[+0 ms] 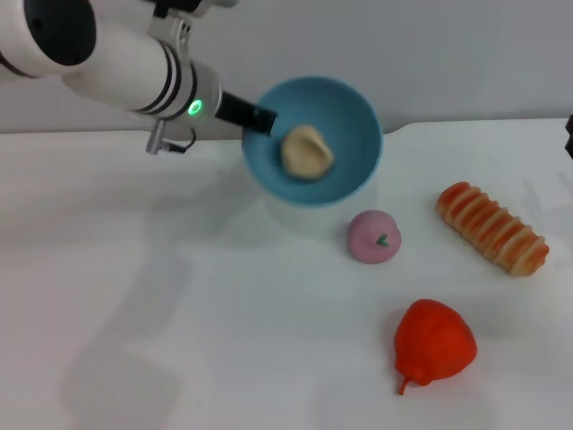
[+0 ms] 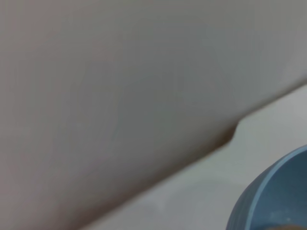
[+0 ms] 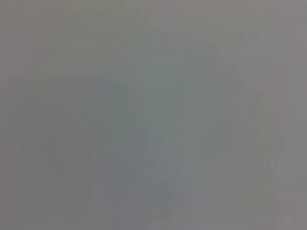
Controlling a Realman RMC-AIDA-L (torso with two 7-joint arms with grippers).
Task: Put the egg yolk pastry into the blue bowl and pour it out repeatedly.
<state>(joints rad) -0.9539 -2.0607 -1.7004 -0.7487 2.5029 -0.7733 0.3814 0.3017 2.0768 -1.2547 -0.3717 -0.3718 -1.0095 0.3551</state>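
Observation:
The blue bowl (image 1: 345, 121) hangs above the white table, tilted so its opening faces the head camera. My left gripper (image 1: 261, 118) is shut on its left rim, with the white arm reaching in from the upper left. The egg yolk pastry (image 1: 307, 150), a pale beige lump, lies inside the bowl against its lower wall. In the left wrist view only a curved piece of the blue bowl (image 2: 271, 196) shows, with the grey wall behind it. Of the right arm only a dark sliver (image 1: 569, 134) shows at the table's right edge; its wrist view is plain grey.
A pink ball with a green mark (image 1: 374, 236) sits on the table just below the bowl. A striped orange-and-cream bread roll (image 1: 492, 228) lies to the right. A red pepper-like fruit (image 1: 434, 344) lies near the front. The table's back edge meets a grey wall.

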